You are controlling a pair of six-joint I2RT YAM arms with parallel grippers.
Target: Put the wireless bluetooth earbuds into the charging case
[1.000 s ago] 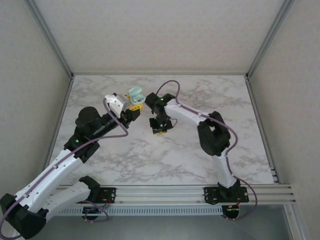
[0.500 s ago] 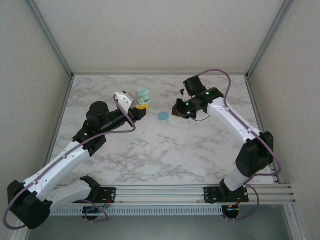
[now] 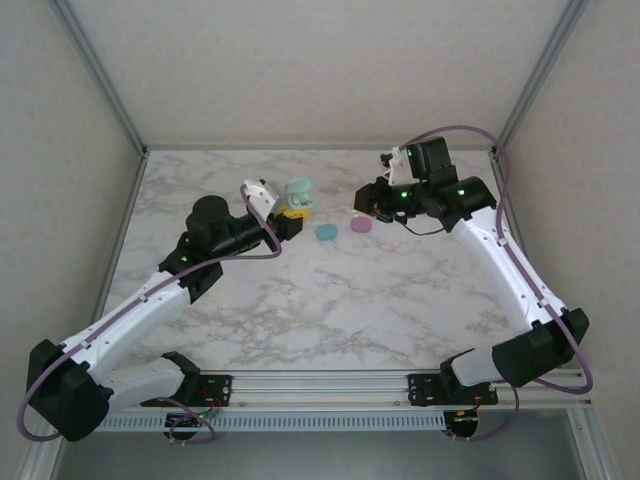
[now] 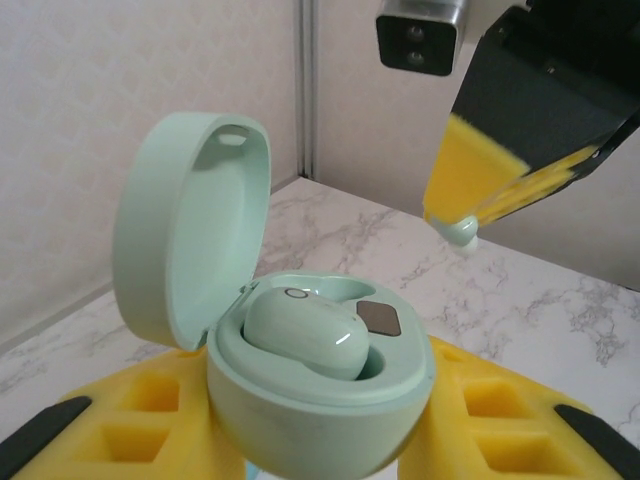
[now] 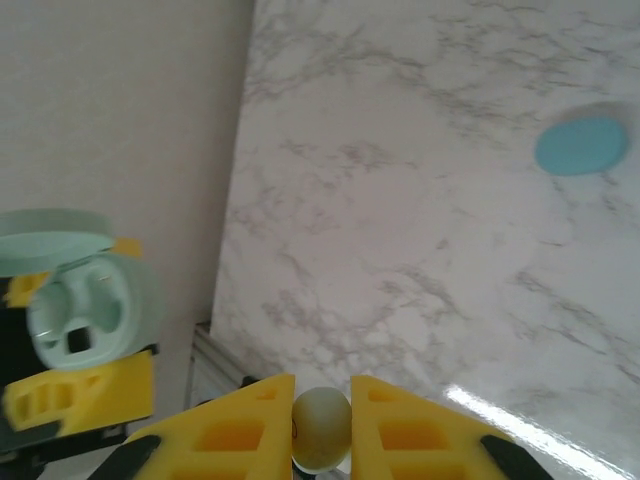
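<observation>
My right fingers [image 4: 465, 205] are pressed together on a tiny pale mint-green plastic earbud [image 5: 321, 430], nipped between their yellow foam tips and held up off the marble desk [image 3: 330, 300]. My left fingers [image 3: 288, 213] pinch the mint-green rounded plastic charging case [image 4: 320, 410] by its lower half, with its lid hinged up and open. A second mint-green earbud [image 4: 305, 335] already sits inside. The socket beside it, with the small dark contact plate [image 4: 380, 318], looks free.

I judge the step in hand to be carrying the held bud across to that free socket. To do it well I'd hold the left fingers steady and bring the right fingers in over the open mouth, clear of the raised lid. Then I'd lower until the bud beds in, and only then spread. The bud looks small and slick, so I'd go slowly. I can't tell which way round it sits in the pinch.

The left wrist view gives me the case's interior and the free socket. The right wrist view gives me the pinch itself, with the case blurred off to the left of my right fingers. From above I see both sets of fingers apart, with a teal oval plastic piece [image 3: 326, 232] and a pink oval plastic piece [image 3: 361, 225] lying on the desk between them, the pink one nearer my right fingers.
</observation>
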